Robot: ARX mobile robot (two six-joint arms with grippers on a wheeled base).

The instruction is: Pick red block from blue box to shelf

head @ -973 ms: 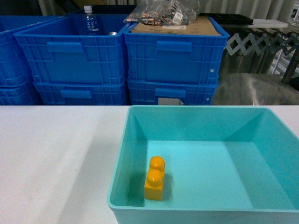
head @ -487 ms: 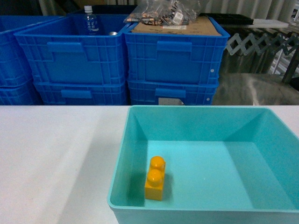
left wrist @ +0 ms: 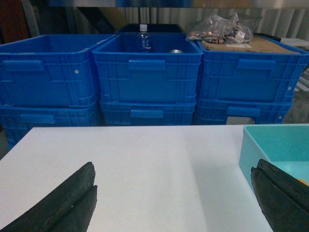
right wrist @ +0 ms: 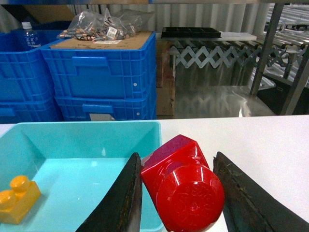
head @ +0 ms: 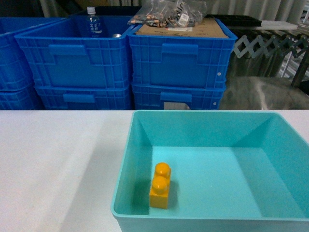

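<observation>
The left gripper (left wrist: 174, 203) was wide apart, holding nothing, over the white table (left wrist: 145, 159). The blue box (head: 145, 145) held only an orange brick (head: 160, 186) near its front left corner. The right gripper (right wrist: 181, 193) clamped the red block (right wrist: 181, 181) above the box's right rim. The lift looked done; the shelf trip was left.

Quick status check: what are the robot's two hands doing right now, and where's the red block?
Left gripper open, empty. Right gripper shut on red block, above blue box rim. Orange brick remains in box. Nothing blocking.
</observation>
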